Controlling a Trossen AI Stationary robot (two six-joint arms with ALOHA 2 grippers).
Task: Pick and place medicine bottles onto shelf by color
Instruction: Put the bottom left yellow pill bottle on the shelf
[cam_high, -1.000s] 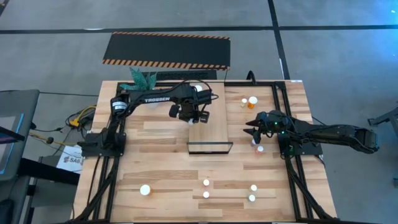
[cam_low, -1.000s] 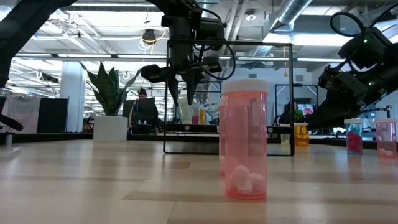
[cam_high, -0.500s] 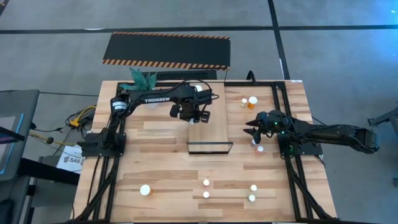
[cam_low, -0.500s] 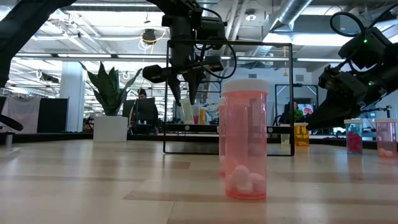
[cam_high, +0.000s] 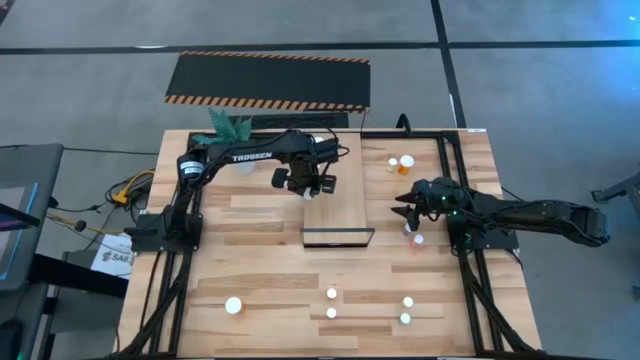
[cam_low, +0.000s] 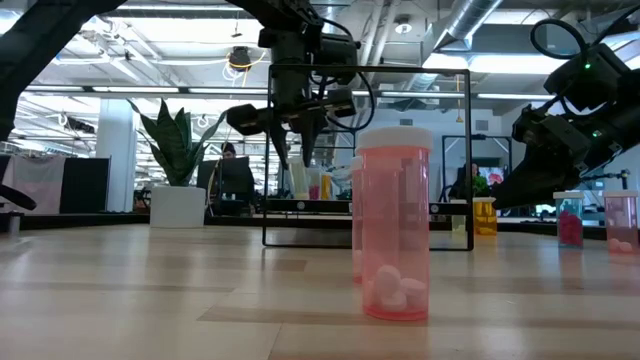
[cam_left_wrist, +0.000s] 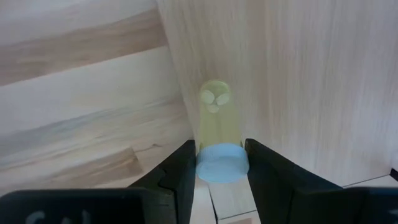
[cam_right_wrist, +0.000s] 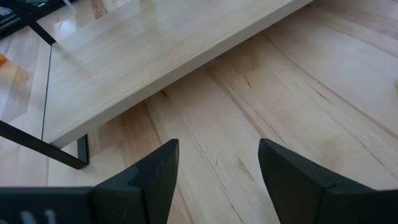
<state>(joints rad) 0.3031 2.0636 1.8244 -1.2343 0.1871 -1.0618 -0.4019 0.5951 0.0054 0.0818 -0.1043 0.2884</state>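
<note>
Left tool (cam_left_wrist: 222, 163) clenched on pale bottle (cam_left_wrist: 217, 127) above shelf (cam_high: 335, 210); its contents possibly tablets. Right tool (cam_right_wrist: 217, 171) released, empty.

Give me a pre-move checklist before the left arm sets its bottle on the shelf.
1. Left end effector shut on the yellow bottle at its cap: ok.
2. Bottle over the shelf: it hangs at the shelf's edge in the left wrist view; whether it clears the edge, cannot tell.
3. Bottle lifted off the board: ok, held above it in the low view.
4. Right end effector open and empty, beside the shelf, out of the way: ok.
5. Colour group already on the shelf to match: cannot tell.
</note>
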